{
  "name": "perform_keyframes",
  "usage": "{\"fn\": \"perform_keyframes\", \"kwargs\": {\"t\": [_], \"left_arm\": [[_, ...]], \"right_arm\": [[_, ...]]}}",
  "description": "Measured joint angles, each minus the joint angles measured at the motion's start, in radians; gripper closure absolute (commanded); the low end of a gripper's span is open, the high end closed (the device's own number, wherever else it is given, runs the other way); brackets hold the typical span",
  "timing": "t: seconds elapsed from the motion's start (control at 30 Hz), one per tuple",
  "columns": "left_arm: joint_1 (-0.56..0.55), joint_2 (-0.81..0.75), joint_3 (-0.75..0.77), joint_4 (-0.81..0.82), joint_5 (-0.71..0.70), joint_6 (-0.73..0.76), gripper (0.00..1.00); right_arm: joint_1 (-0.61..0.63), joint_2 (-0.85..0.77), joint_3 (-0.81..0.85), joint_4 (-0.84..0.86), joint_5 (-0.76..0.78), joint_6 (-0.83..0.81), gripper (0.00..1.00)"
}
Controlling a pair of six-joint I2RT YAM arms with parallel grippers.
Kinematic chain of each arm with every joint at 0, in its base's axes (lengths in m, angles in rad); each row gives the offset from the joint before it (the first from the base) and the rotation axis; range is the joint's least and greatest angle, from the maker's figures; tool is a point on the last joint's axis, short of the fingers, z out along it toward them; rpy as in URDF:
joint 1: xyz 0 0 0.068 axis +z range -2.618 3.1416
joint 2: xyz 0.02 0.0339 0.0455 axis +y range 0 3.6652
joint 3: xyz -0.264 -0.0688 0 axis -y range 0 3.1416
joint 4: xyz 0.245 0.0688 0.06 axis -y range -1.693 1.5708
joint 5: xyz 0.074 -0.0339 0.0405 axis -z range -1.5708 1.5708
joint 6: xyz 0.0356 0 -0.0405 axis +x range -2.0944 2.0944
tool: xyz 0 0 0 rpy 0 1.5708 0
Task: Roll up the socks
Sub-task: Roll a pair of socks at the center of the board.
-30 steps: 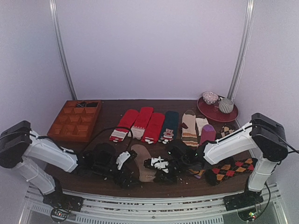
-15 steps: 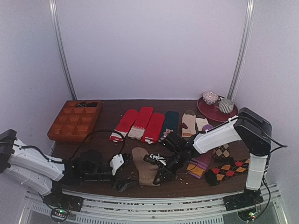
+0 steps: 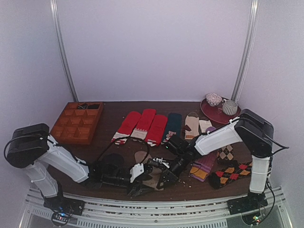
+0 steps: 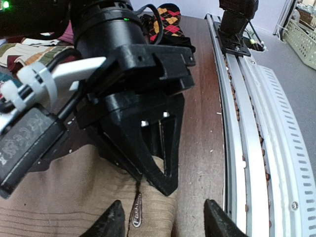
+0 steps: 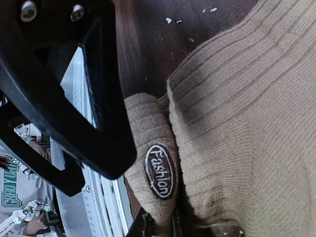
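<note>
The tan socks (image 3: 141, 156) lie flat near the table's front edge, between the two arms. In the left wrist view the socks (image 4: 74, 197) fill the lower left, with an oval "Fashion" label (image 4: 137, 217) at the near end. My right gripper (image 3: 164, 176) is shut on that end, pinching the labelled edge (image 5: 159, 172) between its fingertips (image 5: 148, 227). My left gripper (image 4: 165, 222) is open. One of its fingers is over the sock, the other over bare wood. It faces the right gripper (image 4: 148, 138) closely.
Red socks (image 3: 142, 126), a teal sock (image 3: 172, 127) and striped beige socks (image 3: 192, 130) lie in a row behind. A purple sock (image 3: 204, 166) and argyle socks (image 3: 232, 173) lie at the right. A wooden compartment tray (image 3: 76, 124) is at the back left, a red plate (image 3: 221, 116) with cups at the back right. A metal rail (image 4: 247, 123) runs along the front edge.
My left arm has swung right along the front edge, bringing its gripper to the sock's near end with the jaws narrowing. The right gripper has moved onto that end.
</note>
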Motion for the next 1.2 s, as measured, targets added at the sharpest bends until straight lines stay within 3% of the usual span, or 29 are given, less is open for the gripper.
{"fn": "perform_keyframes", "kwargs": {"t": [0.07, 0.17, 0.3, 0.53, 0.57, 0.63, 0.67, 0.73, 0.77, 0.87, 0.97, 1.03, 1.1, 1.2], "left_arm": [[0.0, 0.029, 0.009, 0.014, 0.025, -0.007, 0.49], [0.0, 0.066, 0.008, 0.019, 0.043, -0.02, 0.37], [0.0, 0.092, -0.003, 0.045, 0.047, -0.046, 0.52], [0.002, 0.107, -0.007, 0.071, 0.04, -0.061, 0.66], [0.002, 0.11, -0.007, 0.072, 0.04, -0.062, 0.64], [0.003, 0.124, -0.006, 0.082, 0.04, -0.064, 0.42], [0.003, 0.131, -0.005, 0.087, 0.04, -0.066, 0.35], [0.003, 0.143, -0.005, 0.09, 0.036, -0.072, 0.34], [0.003, 0.148, -0.006, 0.095, 0.034, -0.076, 0.39], [0.002, 0.148, -0.01, 0.105, 0.019, -0.09, 0.71], [0.004, 0.148, -0.014, 0.107, 0.002, -0.097, 0.86], [0.004, 0.148, -0.019, 0.119, 0.002, -0.1, 1.0], [0.004, 0.148, -0.023, 0.13, 0.005, -0.108, 1.0], [0.004, 0.15, -0.024, 0.133, 0.006, -0.121, 1.0]], "right_arm": [[-0.002, 0.002, 0.0, -0.002, -0.005, 0.0, 0.9], [-0.004, 0.002, 0.0, -0.005, -0.01, 0.0, 0.9], [-0.005, 0.003, 0.0, -0.008, -0.013, 0.0, 0.89], [-0.007, 0.007, -0.001, -0.016, -0.025, 0.0, 0.89], [-0.007, 0.008, 0.0, -0.017, -0.029, 0.001, 0.89], [-0.007, 0.01, 0.0, -0.019, -0.035, 0.001, 0.89], [-0.007, 0.01, 0.0, -0.019, -0.035, 0.001, 0.9], [-0.008, 0.011, 0.0, -0.018, -0.038, 0.001, 0.9], [-0.009, 0.013, -0.001, -0.018, -0.04, 0.001, 0.9], [-0.011, 0.015, -0.001, -0.016, -0.046, 0.002, 0.89], [-0.012, 0.015, -0.003, -0.012, -0.049, 0.002, 0.89], [-0.013, 0.015, -0.005, -0.008, -0.051, 0.004, 0.89], [-0.013, 0.016, -0.006, -0.008, -0.053, 0.005, 0.89], [-0.014, 0.016, -0.007, -0.006, -0.055, 0.014, 0.8]]}}
